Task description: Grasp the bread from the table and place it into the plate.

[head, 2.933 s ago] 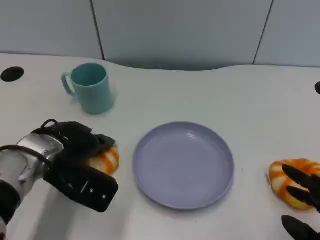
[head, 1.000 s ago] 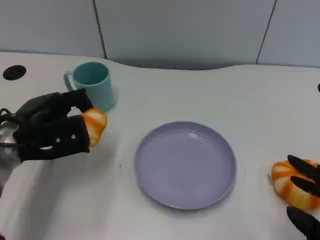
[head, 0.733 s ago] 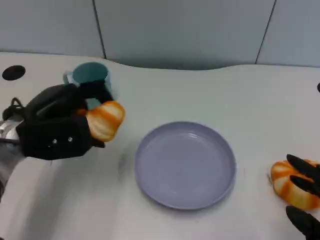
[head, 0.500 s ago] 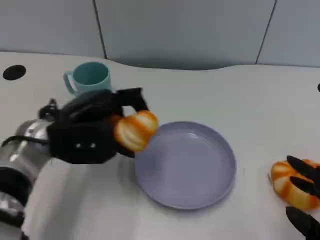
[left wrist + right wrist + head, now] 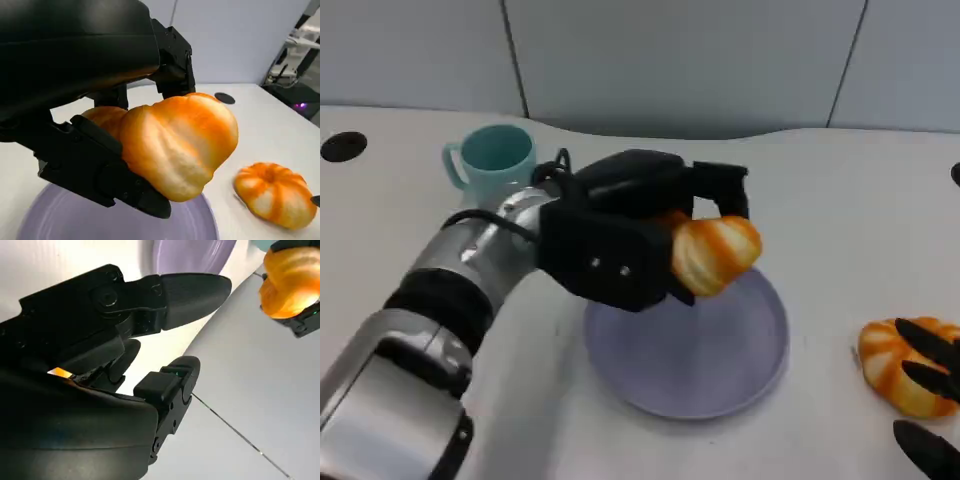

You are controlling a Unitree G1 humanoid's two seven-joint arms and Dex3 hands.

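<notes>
Orange-striped bread roll [image 5: 716, 254] is where your eye should go first; your left hand [image 5: 640, 230] has it clasped between black fingers [image 5: 720, 185] and thumb, held in the air above the far part of the lavender plate [image 5: 740, 370], not touching it; from the left wrist view the roll [image 5: 175, 142] bulges out of the hand's hold with the plate [image 5: 60, 225] beneath it; the silver left forearm [image 5: 440, 300] reaches in from your lower left, passing in front of the teal mug [image 5: 492, 160], which stands upright on the white table [image 5: 860, 190] behind and to the left of the plate; your right hand [image 5: 930, 400] sits at the table's lower right edge with its fingers spread and gripping nothing, fingertips over a second striped bread roll [image 5: 892, 365] lying on the table, well apart from the plate; whether those fingertips touch that roll you cannot tell; the right wrist view shows that hand's fingers [image 5: 190, 290] apart.
</notes>
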